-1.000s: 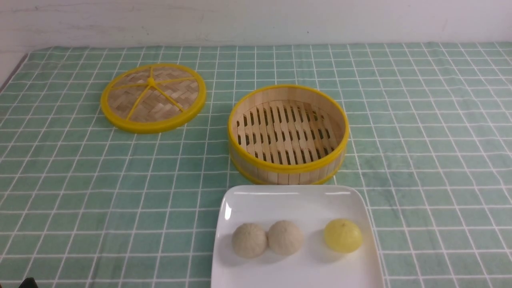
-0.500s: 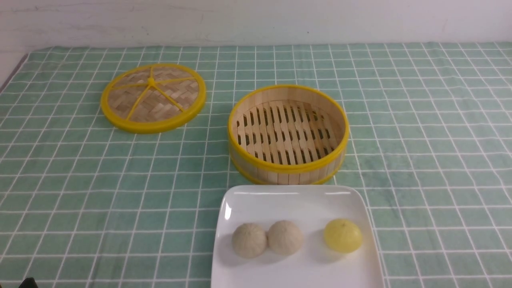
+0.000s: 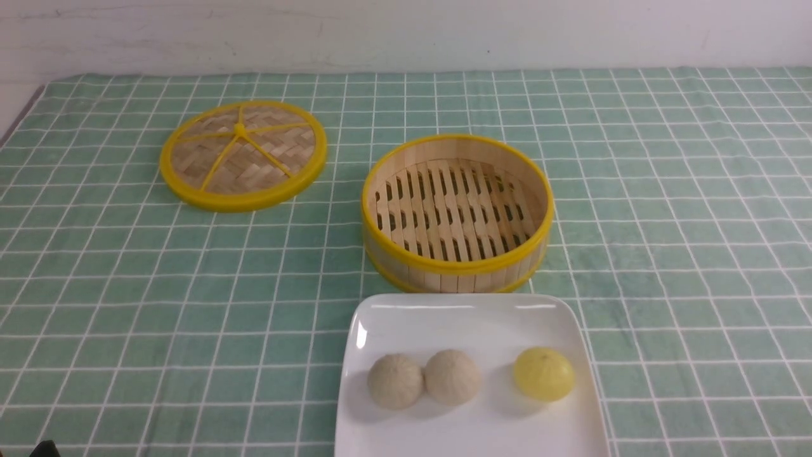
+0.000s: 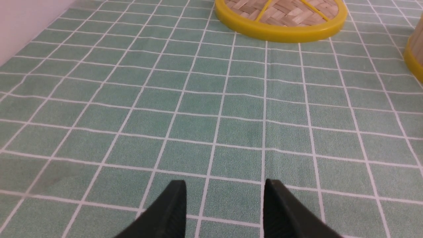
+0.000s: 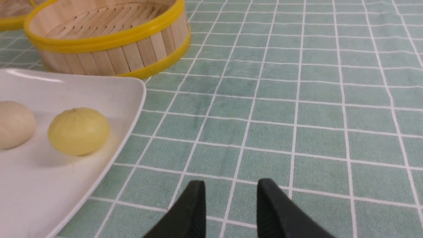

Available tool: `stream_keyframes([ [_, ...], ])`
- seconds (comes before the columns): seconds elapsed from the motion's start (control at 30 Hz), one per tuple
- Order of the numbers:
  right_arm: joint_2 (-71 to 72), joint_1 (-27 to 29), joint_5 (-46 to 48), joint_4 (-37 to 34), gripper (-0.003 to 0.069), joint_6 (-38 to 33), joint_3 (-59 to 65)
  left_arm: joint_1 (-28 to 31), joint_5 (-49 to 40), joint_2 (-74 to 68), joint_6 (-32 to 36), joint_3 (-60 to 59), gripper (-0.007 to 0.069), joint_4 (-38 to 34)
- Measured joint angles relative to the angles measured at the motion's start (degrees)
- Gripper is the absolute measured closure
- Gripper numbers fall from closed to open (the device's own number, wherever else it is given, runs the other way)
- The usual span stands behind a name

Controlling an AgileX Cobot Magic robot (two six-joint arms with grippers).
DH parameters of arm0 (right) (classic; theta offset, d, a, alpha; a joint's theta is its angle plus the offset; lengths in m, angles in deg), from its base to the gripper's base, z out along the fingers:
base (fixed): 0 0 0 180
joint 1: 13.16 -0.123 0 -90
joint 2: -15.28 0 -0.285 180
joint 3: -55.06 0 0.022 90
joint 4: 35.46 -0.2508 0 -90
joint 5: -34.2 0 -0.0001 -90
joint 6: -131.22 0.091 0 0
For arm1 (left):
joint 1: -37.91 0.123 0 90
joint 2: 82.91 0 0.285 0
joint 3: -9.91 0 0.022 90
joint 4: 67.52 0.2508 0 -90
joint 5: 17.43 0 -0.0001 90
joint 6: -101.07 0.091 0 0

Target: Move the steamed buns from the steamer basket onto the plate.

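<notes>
Three steamed buns lie on the white square plate (image 3: pixel 469 317) at the near middle: two pale beige ones (image 3: pixel 395 381) (image 3: pixel 452 376) touching each other, and a yellow one (image 3: pixel 543 373) to their right. Behind the plate stands the bamboo steamer basket (image 3: pixel 457 212), with nothing on its slatted floor. In the right wrist view the yellow bun (image 5: pixel 78 131) and the plate (image 5: pixel 109 96) lie beside my right gripper (image 5: pixel 230 186), which is open over bare cloth. My left gripper (image 4: pixel 224 186) is open too, low over the cloth and apart from everything.
The flat woven lid (image 3: pixel 243 154) with yellow rim and spokes lies at the back left, also seen as the lid (image 4: pixel 281 19) ahead of the left gripper. A green checked cloth (image 3: pixel 666 222) covers the table up to a white wall.
</notes>
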Motion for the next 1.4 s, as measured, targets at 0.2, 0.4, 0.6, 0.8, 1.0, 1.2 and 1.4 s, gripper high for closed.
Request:
stream_keyframes([
  [0.2,0.0,-0.2,0.0,0.2,0.0419,2.4,0.0,0.0,0.0,0.0,0.0,0.0,0.0278,0.0],
  [0.4,0.0,-0.2,0.0,0.2,0.0419,2.6,0.0,0.0,0.0,0.0,0.0,0.0,0.0278,0.0],
  [0.6,0.0,1.0,0.1,0.2,0.0419,2.6,0.0,0.0,0.0,0.0,0.0,0.0,0.0278,0.0],
  [0.8,0.0,6.5,0.1,0.2,0.0419,3.3,0.0,0.0,0.0,0.0,0.0,0.0,0.0278,0.0],
  [1.0,0.0,11.9,0.2,0.2,0.0419,3.9,0.0,0.0,0.0,0.0,0.0,0.0,0.0278,0.0],
  [1.2,0.0,16.4,0.2,0.7,0.0419,4.0,0.0,0.0,0.0,0.0,0.0,0.0,0.0278,0.0],
  [1.4,0.0,16.8,0.2,0.8,0.0419,4.0,0.0,0.0,0.0,0.0,0.0,0.0,0.0278,0.0],
])
